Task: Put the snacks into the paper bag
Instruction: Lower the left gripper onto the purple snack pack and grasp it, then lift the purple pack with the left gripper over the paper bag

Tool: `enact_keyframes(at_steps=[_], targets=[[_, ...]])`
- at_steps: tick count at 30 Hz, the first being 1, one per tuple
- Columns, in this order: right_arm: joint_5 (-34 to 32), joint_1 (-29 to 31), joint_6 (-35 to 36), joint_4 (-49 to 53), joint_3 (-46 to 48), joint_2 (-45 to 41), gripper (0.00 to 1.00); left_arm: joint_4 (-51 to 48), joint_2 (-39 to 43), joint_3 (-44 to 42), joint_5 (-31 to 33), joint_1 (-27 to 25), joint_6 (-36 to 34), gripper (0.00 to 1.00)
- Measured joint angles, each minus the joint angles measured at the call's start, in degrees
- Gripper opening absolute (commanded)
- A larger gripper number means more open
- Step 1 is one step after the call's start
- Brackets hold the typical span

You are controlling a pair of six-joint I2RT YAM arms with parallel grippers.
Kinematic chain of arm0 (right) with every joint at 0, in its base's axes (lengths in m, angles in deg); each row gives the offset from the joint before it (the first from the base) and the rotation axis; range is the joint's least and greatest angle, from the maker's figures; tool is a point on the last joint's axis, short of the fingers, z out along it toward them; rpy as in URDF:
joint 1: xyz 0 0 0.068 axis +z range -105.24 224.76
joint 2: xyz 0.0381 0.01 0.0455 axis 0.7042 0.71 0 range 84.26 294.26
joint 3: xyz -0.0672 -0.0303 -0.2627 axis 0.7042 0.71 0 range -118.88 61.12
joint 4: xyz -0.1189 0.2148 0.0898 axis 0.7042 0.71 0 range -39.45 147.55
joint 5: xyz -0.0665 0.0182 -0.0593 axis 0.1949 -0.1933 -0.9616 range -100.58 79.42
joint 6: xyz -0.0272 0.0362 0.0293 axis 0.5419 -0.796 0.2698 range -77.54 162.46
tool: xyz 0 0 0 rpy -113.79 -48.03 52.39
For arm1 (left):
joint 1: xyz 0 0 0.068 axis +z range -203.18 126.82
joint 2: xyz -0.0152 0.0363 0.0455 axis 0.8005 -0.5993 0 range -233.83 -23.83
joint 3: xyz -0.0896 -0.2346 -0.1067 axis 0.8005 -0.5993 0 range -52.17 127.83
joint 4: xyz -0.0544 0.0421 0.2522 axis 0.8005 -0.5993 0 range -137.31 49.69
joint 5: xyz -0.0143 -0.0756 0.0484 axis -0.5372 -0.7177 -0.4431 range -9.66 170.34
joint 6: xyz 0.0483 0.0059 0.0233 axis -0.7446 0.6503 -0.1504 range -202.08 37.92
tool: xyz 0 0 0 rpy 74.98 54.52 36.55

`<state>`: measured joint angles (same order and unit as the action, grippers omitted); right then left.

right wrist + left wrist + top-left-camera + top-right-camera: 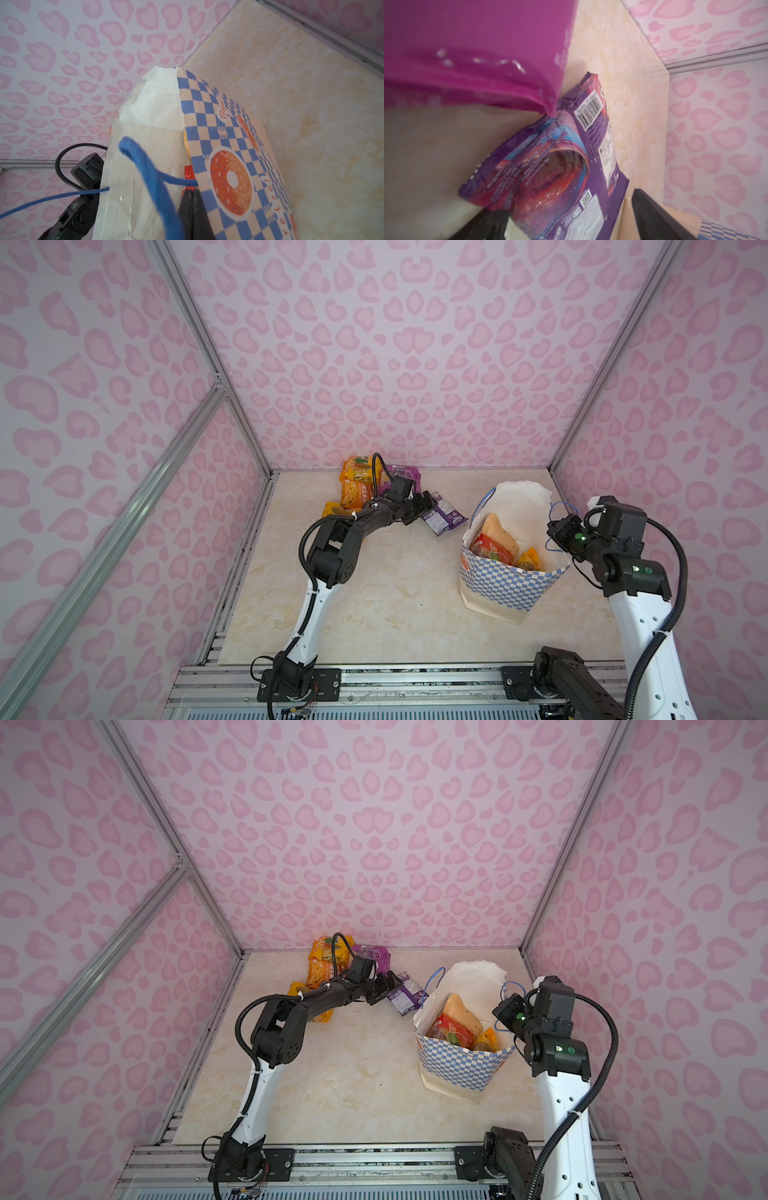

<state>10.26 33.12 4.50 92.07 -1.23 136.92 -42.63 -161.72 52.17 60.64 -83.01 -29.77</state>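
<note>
Pink spotted walls enclose a pale marbled tabletop point(395, 593). Left of centre, at its far edge, the yellow-orange packets point(355, 485) lie in a loose heap in both top views. Just right of them the left gripper point(430, 506) reaches low over a purple packet point(442, 518). The left wrist view shows its two black fingers point(654, 216) standing well apart with that packet point(550, 166) lying between them, not clamped. The packet looks light, crinkly and slick, puffed in the middle and curled at one side. A pinch across a flat sealed end or the thin edge would likely hold better than the bulging belly, which may slip or crush. Right of centre stands the paper bag point(498, 589), its mouth open. A tan-orange pouch point(496, 531) and a red packet point(492, 551) are already inside. The paper is thin and creased, so it would probably fold or tip if pushed. At the far right the right gripper point(193, 207) has its fingers pressed together, apparently pinching the bag's rim beside a blue cord handle point(145, 166).
</note>
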Motion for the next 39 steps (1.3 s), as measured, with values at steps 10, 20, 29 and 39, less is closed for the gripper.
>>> enact_keyframes(at_steps=[10,20,29,39], targets=[[0.44,0.0,-0.39,0.0,0.33,-0.52,0.0,2.36,-3.98,3.72,0.7,0.24,-0.42,0.7],[2.08,0.0,-1.51,-0.2,1.14,-0.66,0.0,-7.1,-6.49,10.64,3.41,-0.72,-2.32,0.44],[2.16,0.0,-1.51,0.0,1.05,-1.6,0.0,-9.9,-8.17,13.11,0.98,-1.38,-1.6,0.13],[2.58,0.0,-1.51,0.13,1.03,-2.71,0.0,-13.2,-0.28,7.41,-2.25,-1.33,-0.96,0.04]])
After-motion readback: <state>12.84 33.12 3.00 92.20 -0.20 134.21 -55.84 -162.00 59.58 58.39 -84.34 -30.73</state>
